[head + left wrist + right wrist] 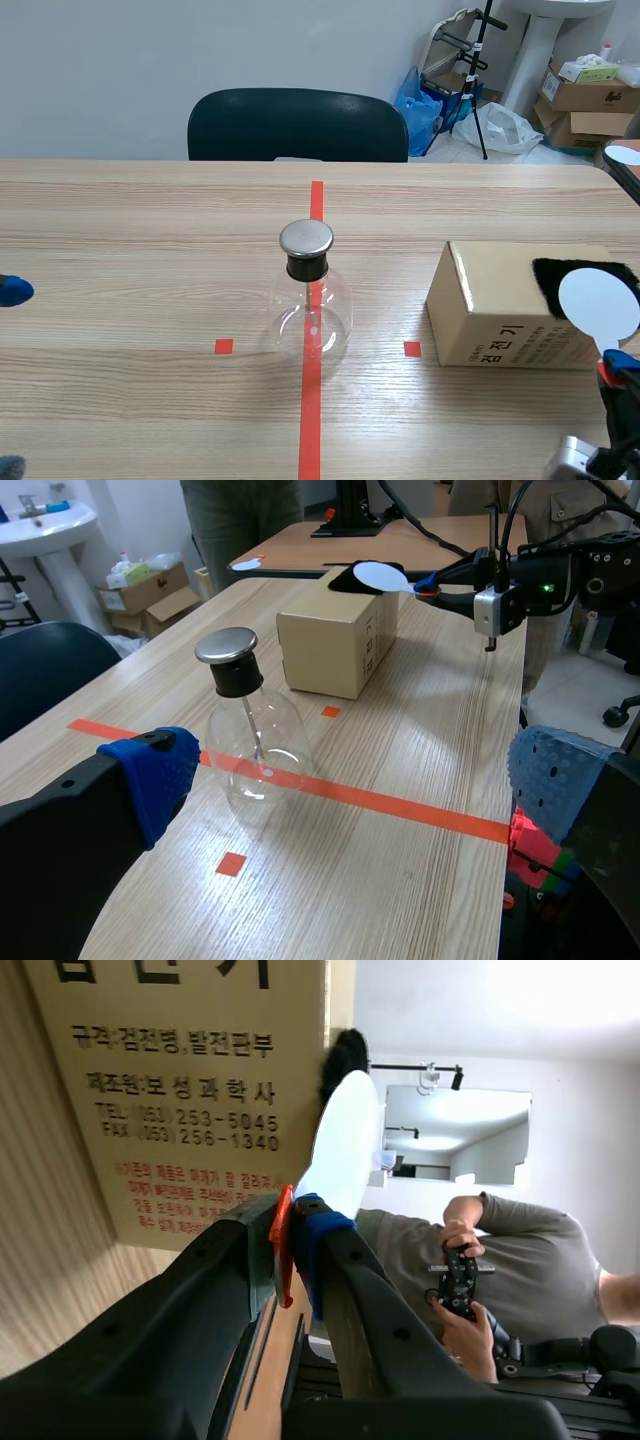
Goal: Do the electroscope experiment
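L jaws are held wide, w/ nothing btw. the 2 blue pads (150,770). 1 electroscope (245,740) is seen just ahead of them, upright on the surface (120,230). R jaws are closed narrow on the red stem of 1 white disc paddle (340,1140), well to the R of the electroscope. The disc is held near 1 black fur patch (560,272); contact can't be told.

The electroscope is made up of 1 clear glass flask, 1 black stopper and 1 flat metal cap, w/ a thin rod seen inside. It is stood on 1 orange-red tape line (311,420), w/ 2 small tape squares (223,346) near it, 1 each side. 1 cardboard box (500,320) is set R of the electroscope, apart from it, past the R square. The fur patch is laid on the box top, at the end far from the electroscope.

Beyond the electroscope, at the surface's far edge, 1 dark chair (298,125) is pushed in. In the R wrist view 1 person (520,1260) is seen past the paddle, w/ 1 controller (458,1285) held in hand.
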You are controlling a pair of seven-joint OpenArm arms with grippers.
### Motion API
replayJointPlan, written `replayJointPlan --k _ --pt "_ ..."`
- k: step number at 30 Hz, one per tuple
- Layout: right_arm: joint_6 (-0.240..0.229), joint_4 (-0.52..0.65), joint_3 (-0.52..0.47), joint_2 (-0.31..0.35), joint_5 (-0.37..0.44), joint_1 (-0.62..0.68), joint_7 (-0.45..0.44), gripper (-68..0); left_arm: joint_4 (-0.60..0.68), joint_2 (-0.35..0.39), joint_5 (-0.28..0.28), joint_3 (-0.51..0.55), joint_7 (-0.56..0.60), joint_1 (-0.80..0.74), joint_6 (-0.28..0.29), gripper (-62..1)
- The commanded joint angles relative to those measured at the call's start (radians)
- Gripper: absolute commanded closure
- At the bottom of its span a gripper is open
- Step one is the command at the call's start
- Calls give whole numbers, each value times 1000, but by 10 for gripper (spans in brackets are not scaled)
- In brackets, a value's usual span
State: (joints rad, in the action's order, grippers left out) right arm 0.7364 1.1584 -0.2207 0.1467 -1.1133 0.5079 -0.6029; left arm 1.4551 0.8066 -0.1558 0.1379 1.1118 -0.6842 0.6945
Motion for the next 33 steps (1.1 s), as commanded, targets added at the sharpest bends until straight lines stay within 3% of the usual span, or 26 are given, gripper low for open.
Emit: replayJointPlan --k 1,14,24,33 --pt "47 32 -2 15 -4 -6 12 -9 14 9 10 3 18 1 2 -623" --pt "47 227 64 47 -29 30 163 -10 14 9 11 3 18 1 2 -623" --pt "-35 450 254 135 -82 32 455 -10 14 9 11 3 18 1 2 -623" --pt "-34 463 449 193 -162 -10 641 -10 14 9 11 3 18 1 2 -623"
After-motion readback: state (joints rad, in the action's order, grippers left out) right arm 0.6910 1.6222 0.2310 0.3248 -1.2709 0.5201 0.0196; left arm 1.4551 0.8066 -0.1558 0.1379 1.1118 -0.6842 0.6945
